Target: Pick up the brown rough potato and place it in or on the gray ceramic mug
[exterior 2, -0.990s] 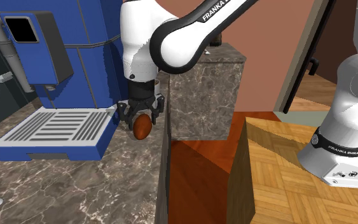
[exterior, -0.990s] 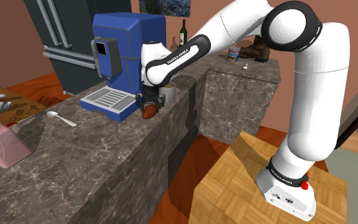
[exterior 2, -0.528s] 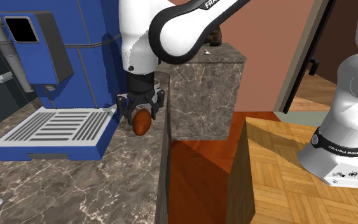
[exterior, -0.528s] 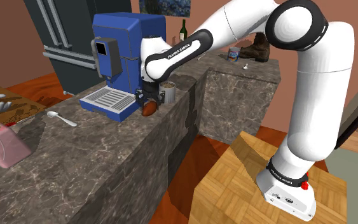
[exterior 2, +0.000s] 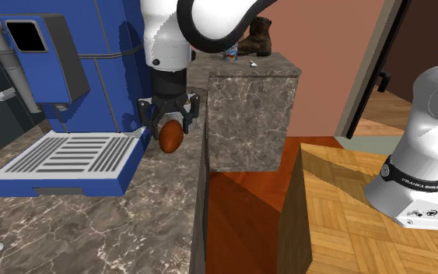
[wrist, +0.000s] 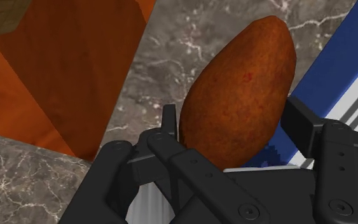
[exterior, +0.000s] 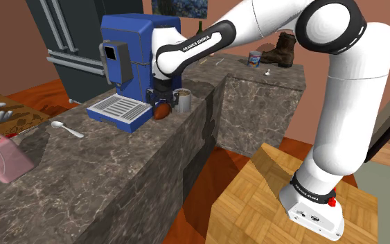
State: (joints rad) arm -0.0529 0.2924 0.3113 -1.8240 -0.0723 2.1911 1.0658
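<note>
Potato (wrist: 241,76) — snug between fingers of the gripper (wrist: 234,127)

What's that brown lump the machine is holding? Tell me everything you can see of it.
It is a potato, egg-shaped, reddish brown, with a rough, speckled skin. It hangs lengthwise, narrower end down, clasped between the two black fingers of the end effector. It seems just clear of the grey marbled counter, beside the blue coffee machine, near the counter's edge. A grey mug stands close by.
</note>
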